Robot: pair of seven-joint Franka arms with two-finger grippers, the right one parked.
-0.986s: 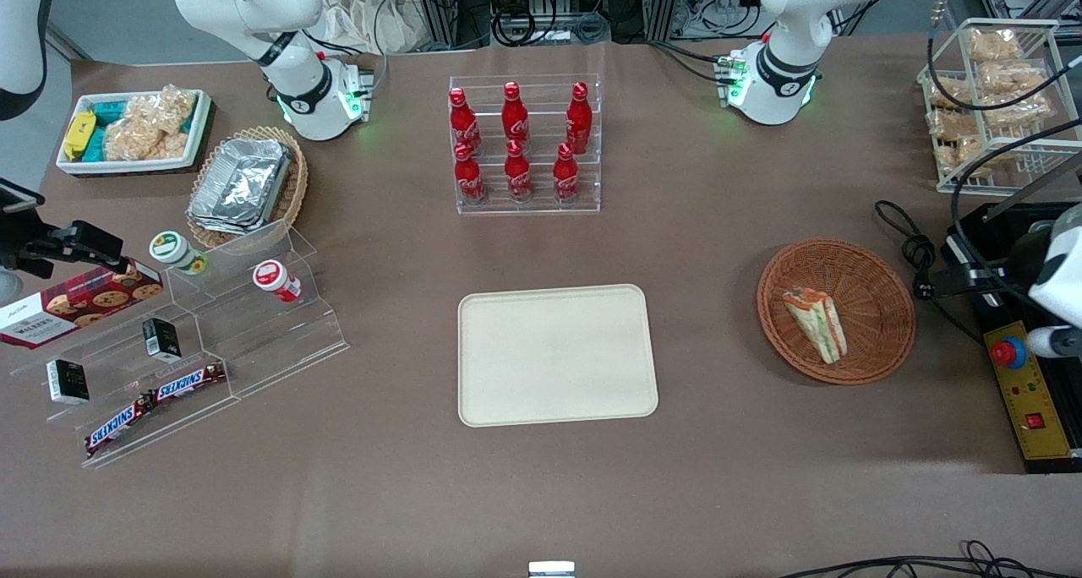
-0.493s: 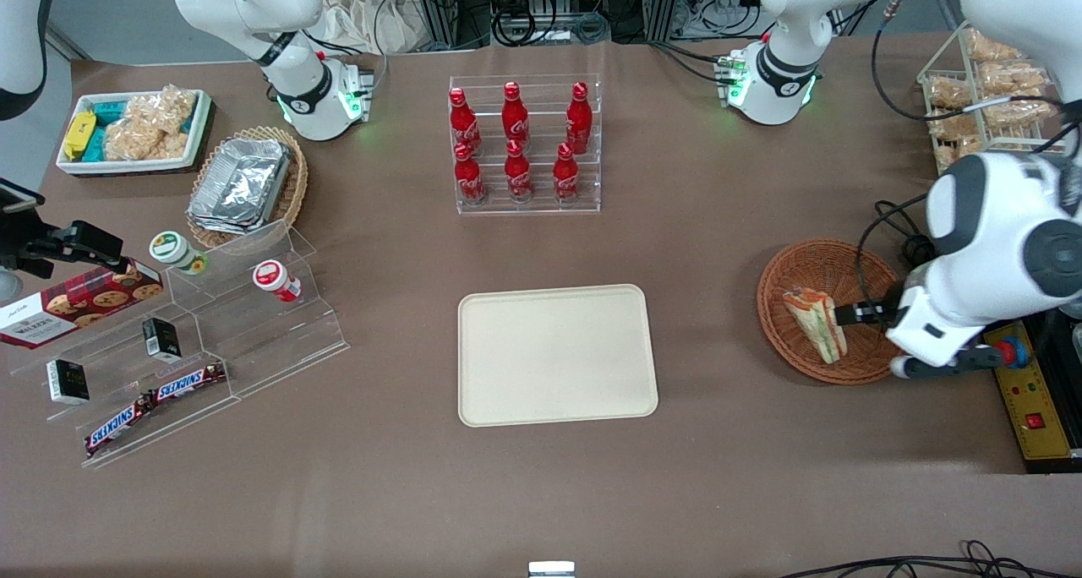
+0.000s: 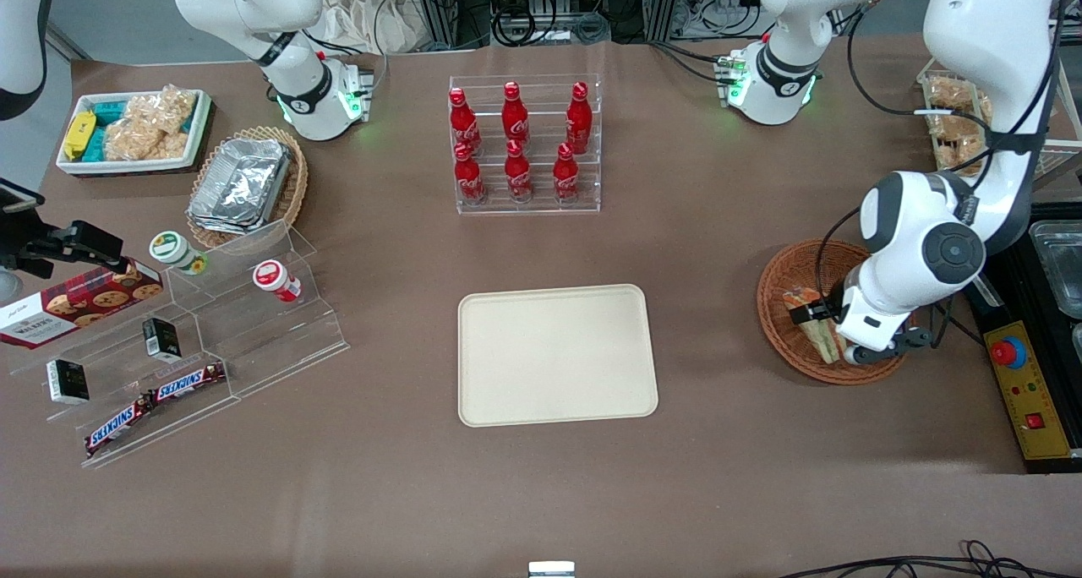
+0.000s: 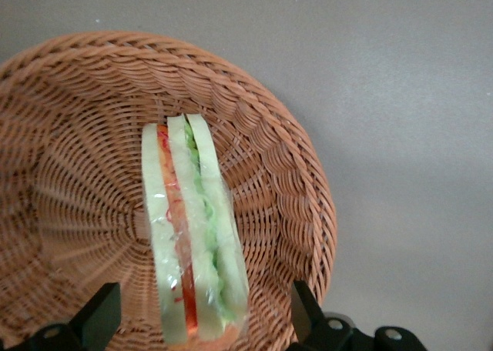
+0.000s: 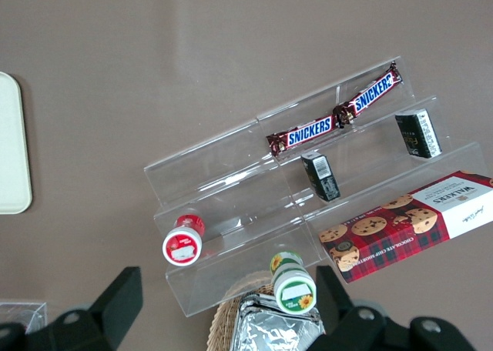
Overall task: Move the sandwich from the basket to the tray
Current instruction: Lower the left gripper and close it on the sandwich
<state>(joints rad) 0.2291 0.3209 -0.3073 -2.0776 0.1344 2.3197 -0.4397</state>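
Your sandwich (image 4: 192, 228) is a clear-wrapped wedge of pale bread with green and orange-red filling stripes, lying on its side in the round reddish-brown wicker basket (image 3: 782, 282). Your gripper (image 4: 199, 320) hangs directly above it, fingers spread either side. The cream tray (image 3: 557, 354) sits flat, well apart toward the table's middle.

The gripper (image 4: 199, 316) hangs over the rough woven wicker basket (image 4: 285, 174); glossy clear film wraps the sandwich (image 4: 192, 228); the tabletop (image 3: 541, 493) looks matt.
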